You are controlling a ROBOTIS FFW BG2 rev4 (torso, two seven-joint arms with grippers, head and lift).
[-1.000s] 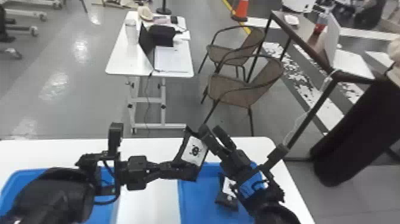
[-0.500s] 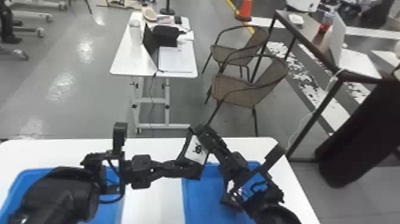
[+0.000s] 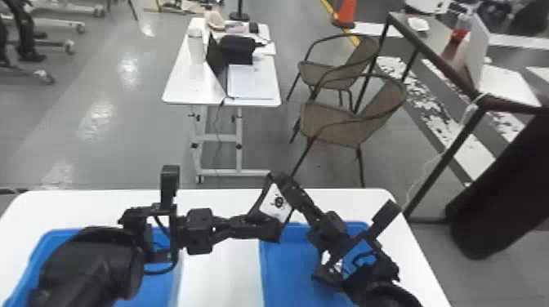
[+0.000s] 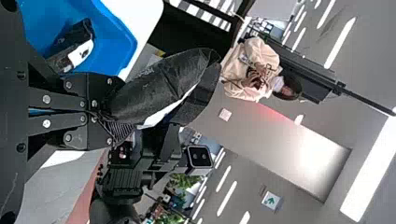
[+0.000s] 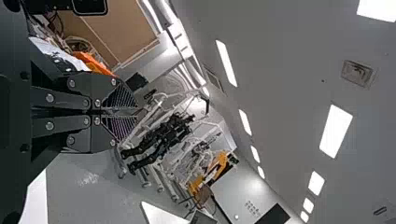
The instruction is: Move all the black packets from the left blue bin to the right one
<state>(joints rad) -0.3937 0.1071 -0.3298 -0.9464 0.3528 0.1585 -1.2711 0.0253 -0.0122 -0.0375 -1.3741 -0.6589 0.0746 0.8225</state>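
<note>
L gripper [image 3: 274, 231] has jaws clamped on a blk pkt [image 3: 277, 203] near R gripper [image 3: 284, 183], whose jaws are clenched empty, w/ another pkt [image 4: 74, 46] in R blue bin [image 3: 286, 265].

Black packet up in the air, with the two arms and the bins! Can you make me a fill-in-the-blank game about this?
1. Both bins are the colour ____.
2. The black packet between the arms is held by the robot's ____ gripper.
3. The label on that packet has a background coloured ____.
4. The traffic cone on the floor is coloured ____.

Missing words: blue; left; white; orange.
</note>
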